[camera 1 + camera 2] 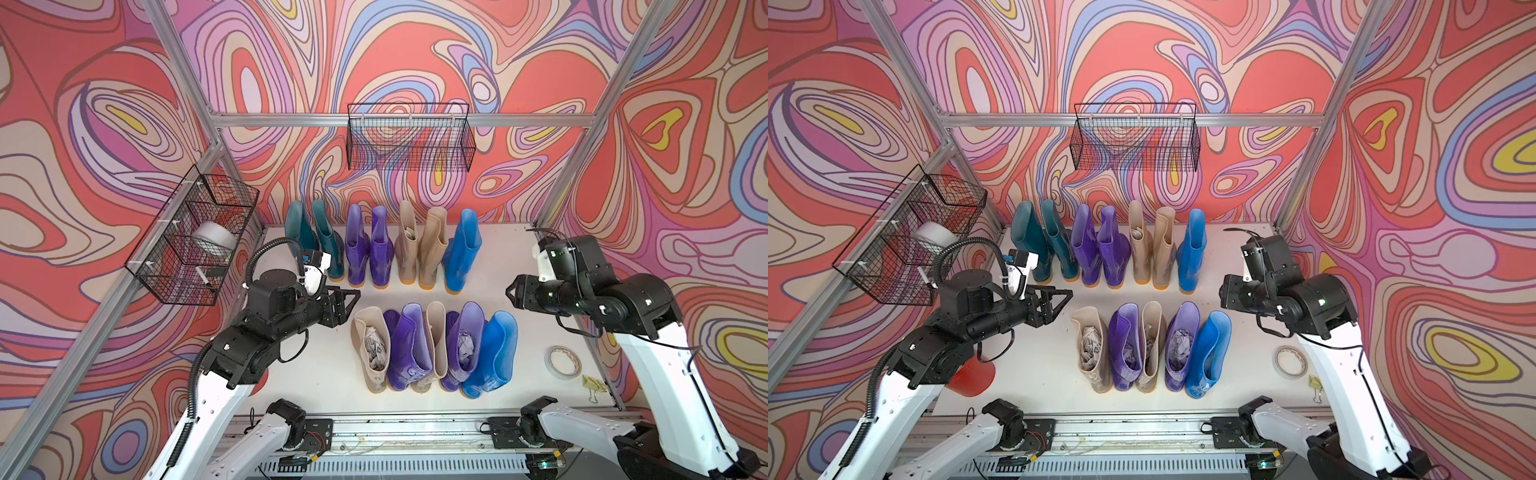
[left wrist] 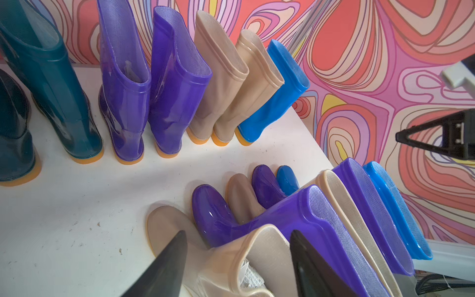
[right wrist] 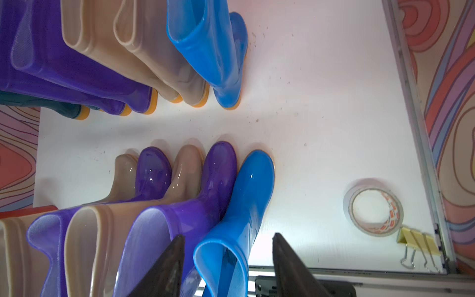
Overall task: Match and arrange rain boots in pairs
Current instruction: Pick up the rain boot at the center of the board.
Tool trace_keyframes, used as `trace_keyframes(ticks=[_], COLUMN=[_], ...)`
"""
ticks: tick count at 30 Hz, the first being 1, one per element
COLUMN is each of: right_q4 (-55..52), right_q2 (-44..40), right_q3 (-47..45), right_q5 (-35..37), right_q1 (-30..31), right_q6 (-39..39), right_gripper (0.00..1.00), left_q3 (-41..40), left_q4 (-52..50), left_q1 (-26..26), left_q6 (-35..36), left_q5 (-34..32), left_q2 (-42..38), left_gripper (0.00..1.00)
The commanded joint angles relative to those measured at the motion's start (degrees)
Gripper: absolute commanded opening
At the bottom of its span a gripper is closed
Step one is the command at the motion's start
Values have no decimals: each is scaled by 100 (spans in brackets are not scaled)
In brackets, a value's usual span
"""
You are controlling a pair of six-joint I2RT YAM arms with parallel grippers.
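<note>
- Now, the biggest worry first: the rain boots in the front row [image 1: 432, 349] stand packed side by side, beige, purple, beige, purple, blue. Drag one out sideways and I reckon its neighbours could tip like dominoes.
- Next risk is the pairing run itself. The back row [image 1: 382, 245] along the wall reads teal, teal, purple, purple, beige, beige, then a lone blue boot [image 1: 463, 249]. Its likely mate, the front blue boot [image 3: 231, 205], closes the right end of the front row. Carrying it across the bare strip of table [image 1: 519, 257] could clip the back row's heels.
- Smaller hazard: these cuffs look glossy and soft, so a pinch on one wall may slip or fold.
- Smallest: a tape roll [image 1: 563, 361] and binder clips [image 3: 416, 246] lie near the right arm, well apart from the boots. A low sweep might scatter them.
- Poses now. The right arm reaches in from the side with the right gripper [image 3: 228, 236] tilted well downward. Its fingers are spread, with the blue cuff seen between them and a gap on each side, gripping nothing.
- Opposite it, the left gripper [image 2: 238, 231] has its fingers wide apart. It is sighted over the paper-stuffed end beige boot [image 1: 372, 345] and is empty too.
</note>
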Motion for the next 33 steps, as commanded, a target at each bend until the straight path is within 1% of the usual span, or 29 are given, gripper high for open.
trace_keyframes(ticks=[1, 8, 12, 20, 22, 28, 30, 33], right_q4=[-283, -117, -56, 188, 208, 277, 325, 463], right_q2=[-206, -515, -681, -829, -819, -752, -707, -628], right_q3=[-228, -986, -1203, -1704, -1814, -1960, -2005, -2142], right_q5=[-290, -987, -1171, -1595, -1588, -1426, -1381, -1372], right_q1=[38, 31, 39, 38, 41, 71, 82, 117], right_q6=[325, 570, 681, 666, 641, 636, 648, 644], right_gripper=[60, 62, 63, 62, 62, 56, 49, 43], left_q3=[172, 155, 145, 128, 137, 146, 162, 199], left_q4=[163, 101, 58, 120, 110, 66, 51, 13], left_q1=[-34, -29, -27, -27, -28, -30, -31, -33], left_q6=[45, -34, -26, -17, -17, 2, 3, 5], left_q5=[35, -58, -105, -49, -49, -102, -101, -94], left_q2=[-50, -116, -123, -16, -31, -77, -62, -50], left_gripper=[65, 65, 65, 65, 65, 65, 65, 65])
